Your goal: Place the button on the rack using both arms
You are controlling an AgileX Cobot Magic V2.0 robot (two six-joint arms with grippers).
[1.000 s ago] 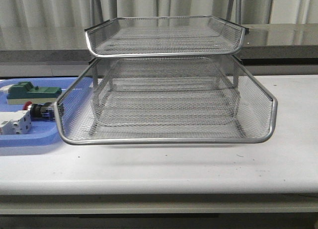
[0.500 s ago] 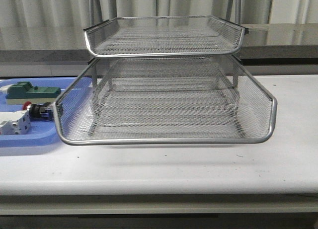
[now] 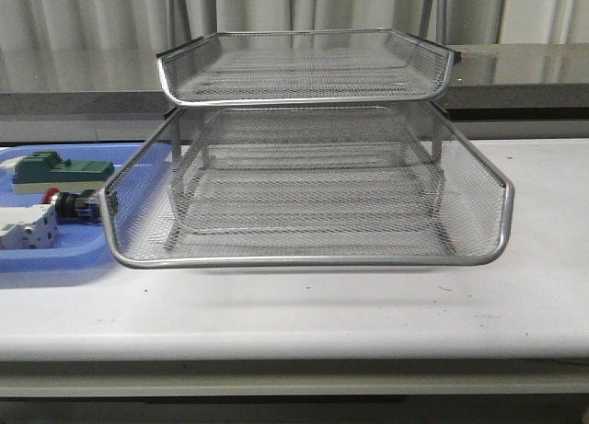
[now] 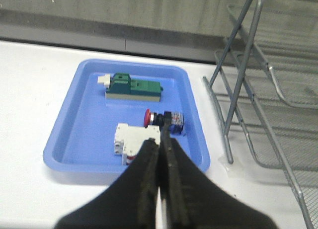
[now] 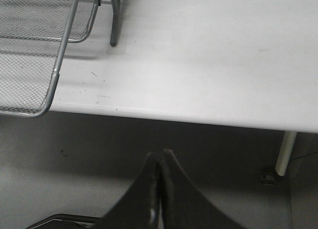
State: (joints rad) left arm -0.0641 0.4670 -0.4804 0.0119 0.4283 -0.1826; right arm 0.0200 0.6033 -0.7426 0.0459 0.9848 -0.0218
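Observation:
The button (image 3: 74, 204) lies on its side in the blue tray (image 3: 55, 255) at the left, red cap pointing left; in the left wrist view the button (image 4: 164, 121) rests between a green block and a white block. The silver wire-mesh rack (image 3: 308, 180) stands mid-table, its lower tray slid out toward me. My left gripper (image 4: 161, 139) is shut and empty, hovering short of the button. My right gripper (image 5: 160, 155) is shut and empty, held off the table's front edge above the tabletop. Neither arm appears in the front view.
A green block (image 4: 133, 87) and a white terminal block (image 4: 134, 142) share the blue tray (image 4: 74, 139) with the button. The rack's legs (image 4: 228, 139) stand just right of the tray. A table leg (image 5: 284, 153) shows under the edge.

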